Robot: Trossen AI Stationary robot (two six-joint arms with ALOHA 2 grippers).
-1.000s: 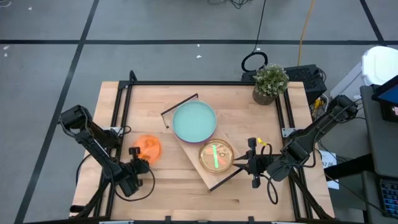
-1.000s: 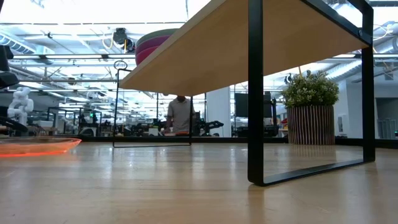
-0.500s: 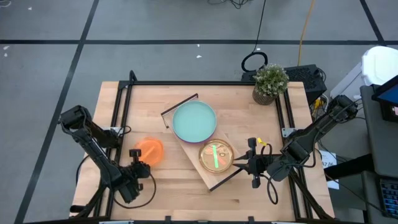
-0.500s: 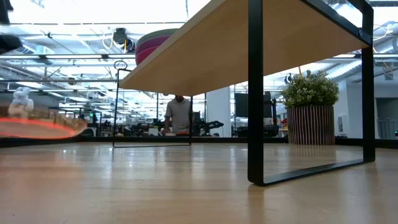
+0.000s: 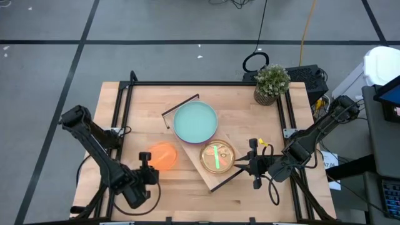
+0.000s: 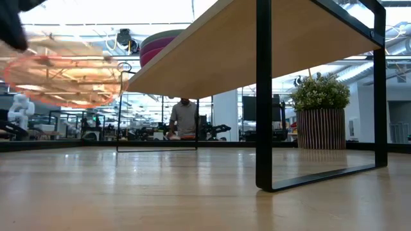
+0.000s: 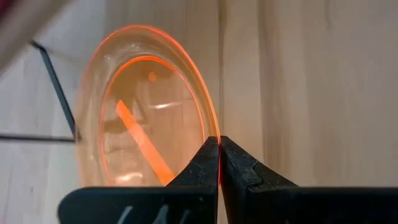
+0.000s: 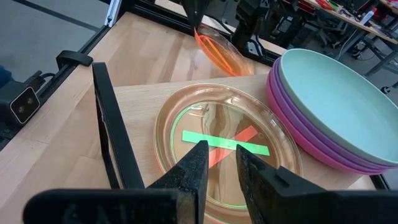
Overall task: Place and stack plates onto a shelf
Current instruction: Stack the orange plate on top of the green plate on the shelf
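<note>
One small translucent orange plastic plate (image 5: 163, 155) has come up off the worktop (image 5: 187, 187) since a second ago and swung toward the light wooden shelf (image 5: 215, 134), so a stacking drop looks next. Left fingers (image 7: 219, 163) are pinched tight on its rim at 8 o'clock from the shelf. Right fingers (image 8: 219, 163), slightly parted and empty, hover by the shelf's 4 o'clock end.

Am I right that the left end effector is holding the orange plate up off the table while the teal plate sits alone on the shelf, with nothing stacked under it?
Not quite: the teal plate tops a stack of purple plates on the shelf, as the right wrist view shows. The rest holds: the left end effector grips the orange plate off the table.
</note>
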